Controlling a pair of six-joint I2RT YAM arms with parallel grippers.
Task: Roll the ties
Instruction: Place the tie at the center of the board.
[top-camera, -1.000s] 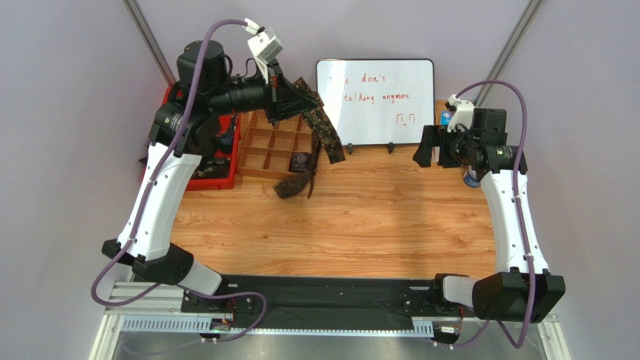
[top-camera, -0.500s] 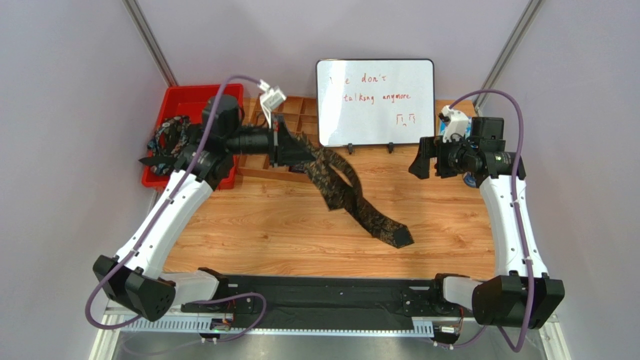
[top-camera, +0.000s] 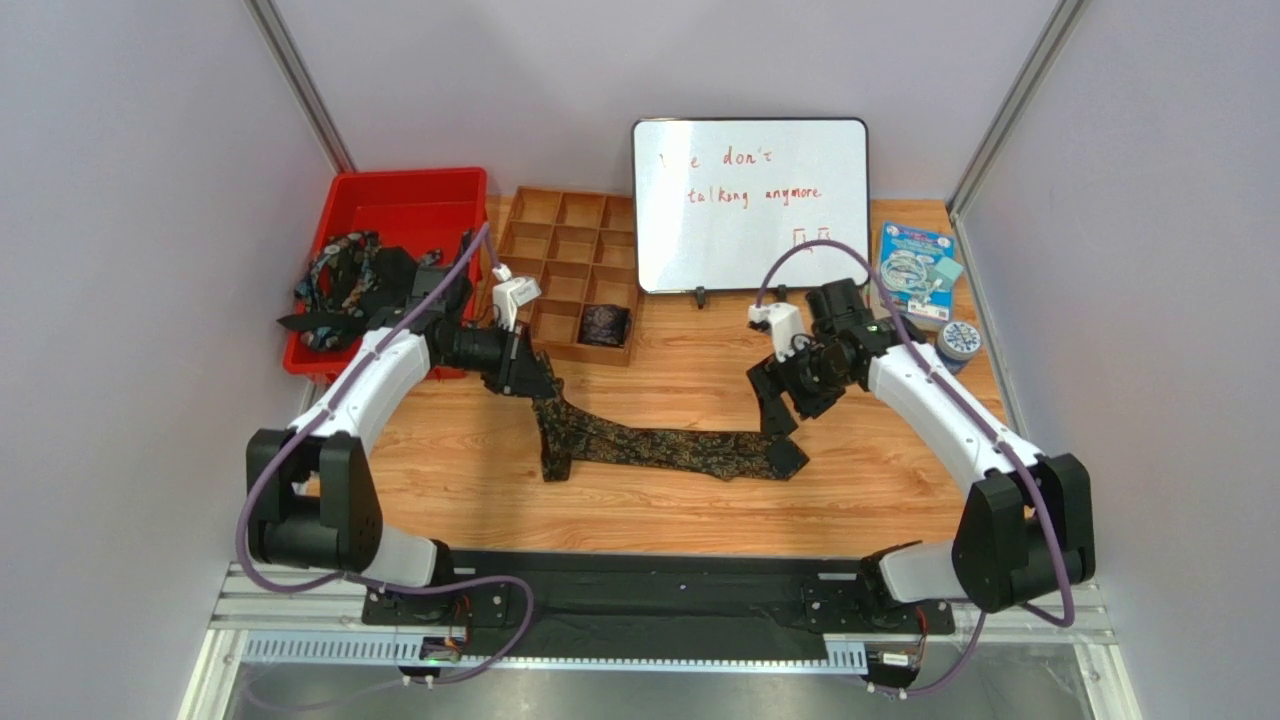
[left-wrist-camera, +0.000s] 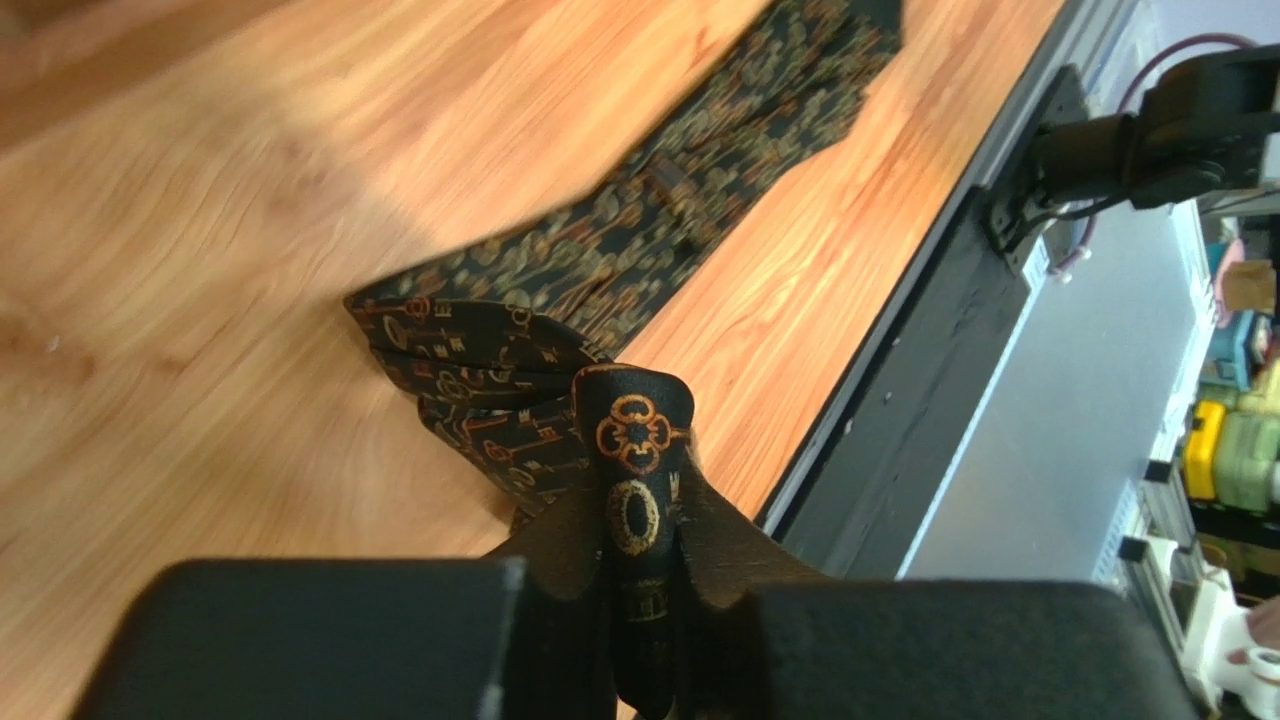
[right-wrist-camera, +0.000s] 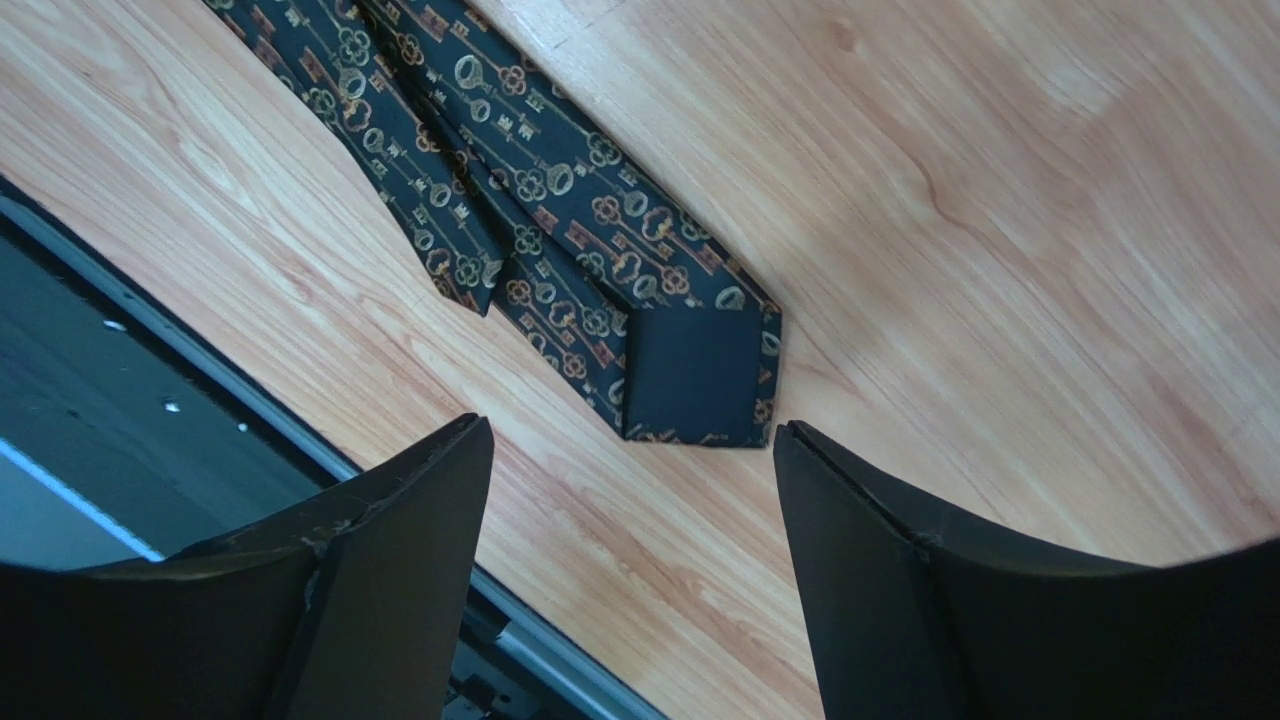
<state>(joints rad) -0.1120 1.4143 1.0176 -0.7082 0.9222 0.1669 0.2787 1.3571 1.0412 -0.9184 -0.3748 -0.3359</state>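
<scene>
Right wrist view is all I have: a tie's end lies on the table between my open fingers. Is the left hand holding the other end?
Observer: Yes. The left hand is shut on the tie, with a fold bunched in its grip.
Operator: Does the rest lie flat?
Observer: Mostly. It stretches across the table but is crumpled below the left hand.
Operator: Any rolled yet?
Observer: One dark coil sits in the wooden tray. More ties lie in the red bin.
</scene>
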